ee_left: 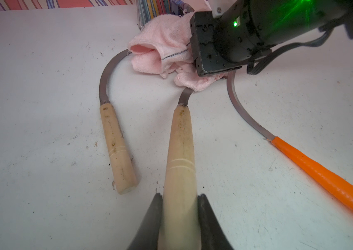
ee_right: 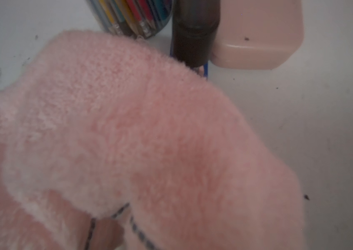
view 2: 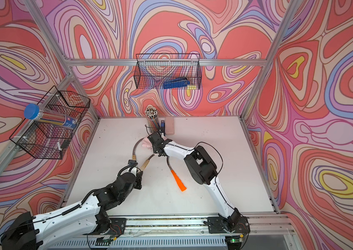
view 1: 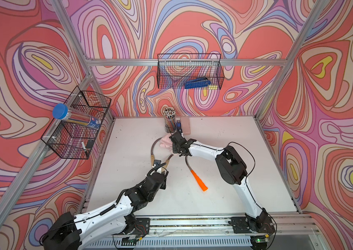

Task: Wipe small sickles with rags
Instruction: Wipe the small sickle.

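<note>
White tabletop: wooden-handled sickle is clamped at its handle by left gripper, presumably for steadying, while pink rag, eleven o'clock from centre, is pinched over its blade by right gripper.

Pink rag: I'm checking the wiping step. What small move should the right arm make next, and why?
Probably slide the pink rag a little along the blade it covers. The left gripper is shut on that sickle's wooden handle, steadying it, and the right gripper holds the rag bunched over the blade; only a short stretch by the handle shows.
</note>
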Robot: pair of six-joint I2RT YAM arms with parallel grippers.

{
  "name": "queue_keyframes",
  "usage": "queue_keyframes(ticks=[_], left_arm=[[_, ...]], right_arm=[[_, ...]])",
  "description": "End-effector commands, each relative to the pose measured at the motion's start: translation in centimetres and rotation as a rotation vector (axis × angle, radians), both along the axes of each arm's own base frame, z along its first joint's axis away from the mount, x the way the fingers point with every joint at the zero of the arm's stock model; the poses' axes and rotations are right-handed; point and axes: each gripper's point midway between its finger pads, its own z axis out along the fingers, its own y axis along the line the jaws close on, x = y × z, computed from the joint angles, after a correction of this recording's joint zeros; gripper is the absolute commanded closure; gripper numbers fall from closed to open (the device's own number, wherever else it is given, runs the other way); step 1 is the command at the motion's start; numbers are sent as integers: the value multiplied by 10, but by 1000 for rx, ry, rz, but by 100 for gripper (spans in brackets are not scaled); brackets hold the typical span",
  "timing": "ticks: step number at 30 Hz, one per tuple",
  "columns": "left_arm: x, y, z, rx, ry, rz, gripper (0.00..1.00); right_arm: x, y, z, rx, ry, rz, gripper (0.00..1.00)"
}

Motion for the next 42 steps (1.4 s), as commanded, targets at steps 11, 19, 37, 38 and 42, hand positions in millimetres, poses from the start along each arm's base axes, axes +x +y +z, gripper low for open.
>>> queue_keyframes(ticks=[11, 19, 37, 38, 42], left_arm=[[4, 15, 10, 9, -35, 75, 100], [5, 13, 10, 9, -34, 67, 100], [3, 10, 10, -2, -30, 52, 100], [3, 10, 10, -2, -30, 51, 100], [3, 11, 10, -2, -30, 53, 100]], right_arm=[[24, -93, -30, -243, 63, -161, 100], [4, 9, -14, -187, 30, 178, 100], [-85, 126, 64, 190, -83, 697, 100], [-77, 121, 60, 152, -82, 653, 100], [-40, 87, 21, 76, 21, 468, 100]])
